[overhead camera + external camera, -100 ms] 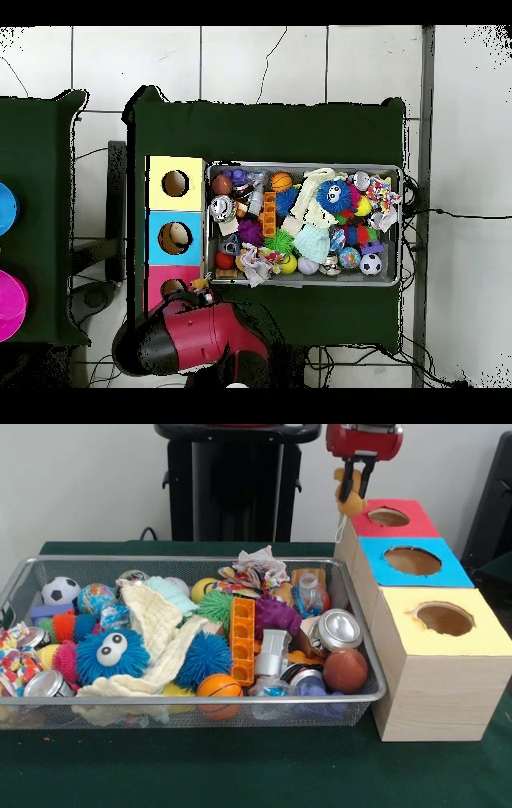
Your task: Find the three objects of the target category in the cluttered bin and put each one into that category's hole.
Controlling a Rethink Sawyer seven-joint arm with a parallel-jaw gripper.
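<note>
My gripper (358, 486) hangs at the upper right, shut on a small yellow-orange soft toy (350, 502) that dangles below its black fingers. The toy hovers just left of the red-topped box's hole (388, 516). From overhead the red arm (190, 338) reaches to that same red box (160, 285), and the toy (203, 292) shows at the hole's edge. The wire bin (200, 560) is packed with toys: a blue fuzzy ball with eyes (112, 652), a soccer ball (61, 590), a basketball (219, 686), a brown football (346, 670) and a tin can (340, 630).
Three wooden boxes stand in a row right of the bin, the blue-topped one (412, 560) and the yellow-topped one (444, 618) in front of the red. A cream cloth (156, 624) and an orange brick piece (242, 640) lie among the toys.
</note>
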